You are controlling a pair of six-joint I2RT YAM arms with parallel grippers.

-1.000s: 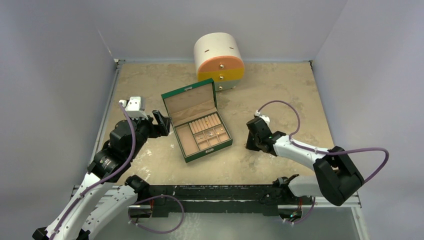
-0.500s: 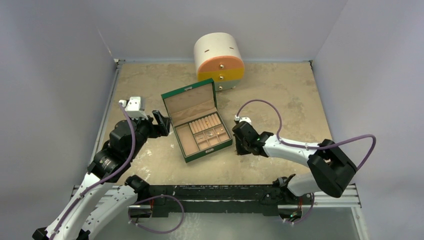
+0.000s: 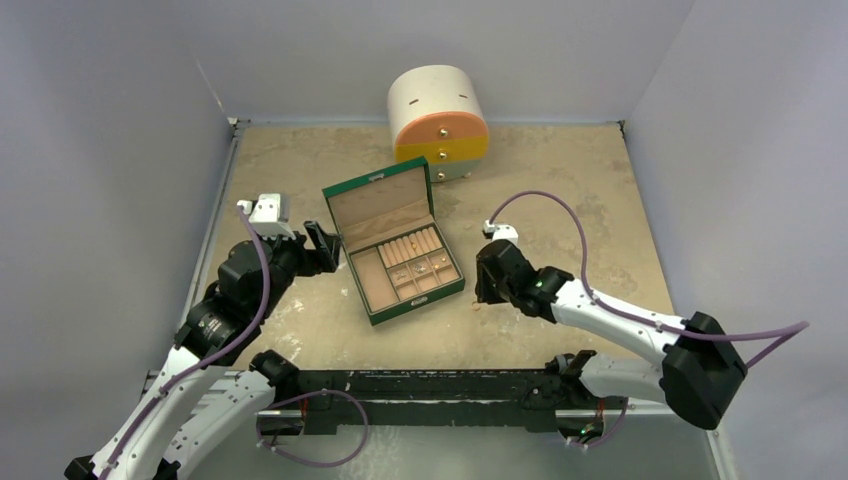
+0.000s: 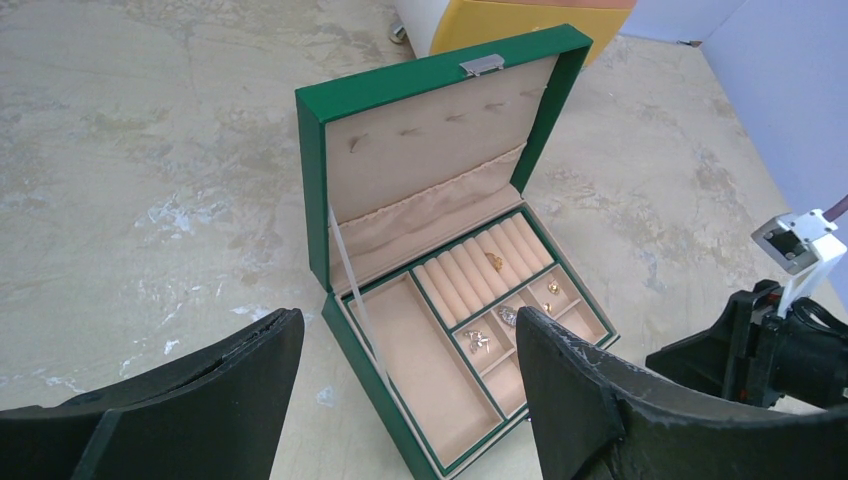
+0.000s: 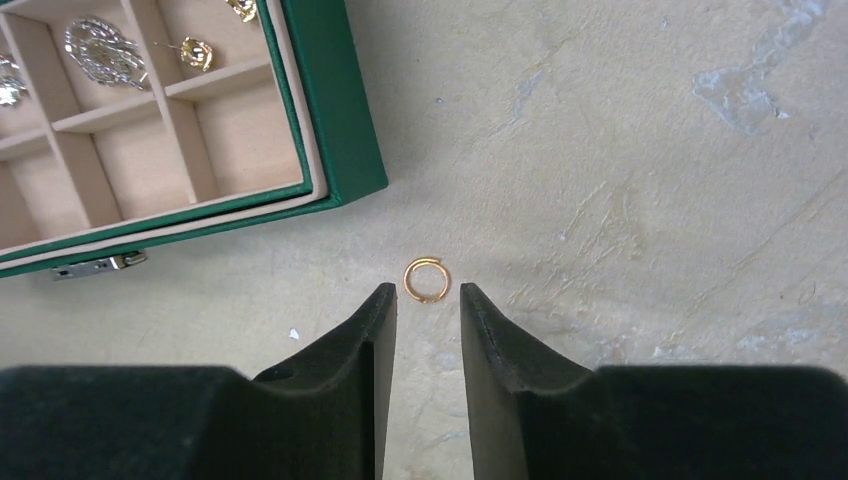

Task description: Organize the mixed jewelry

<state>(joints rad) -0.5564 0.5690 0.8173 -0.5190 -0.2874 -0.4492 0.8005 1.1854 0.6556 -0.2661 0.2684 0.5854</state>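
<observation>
A small gold ring (image 5: 427,280) lies flat on the table just right of the green box (image 5: 330,120). My right gripper (image 5: 425,292) hovers over it, open by a narrow gap, its tips on either side of the ring's near edge and nothing between them. Inside the box's small compartments lie a silvery piece (image 5: 103,50) and gold pieces (image 5: 196,52). Another gold ring (image 4: 494,261) sits on the ring rolls. My left gripper (image 4: 407,330) is wide open and empty, left of the box (image 3: 395,250) and facing it.
The box's lid (image 4: 430,140) stands upright toward the back. A round white cabinet with orange and yellow drawers (image 3: 438,120) sits behind it. Grey walls close the table on three sides. The right arm (image 3: 600,310) stretches across the near right.
The right arm swung left toward the box's right side, then rose slightly above the ring. The left arm has not moved.
</observation>
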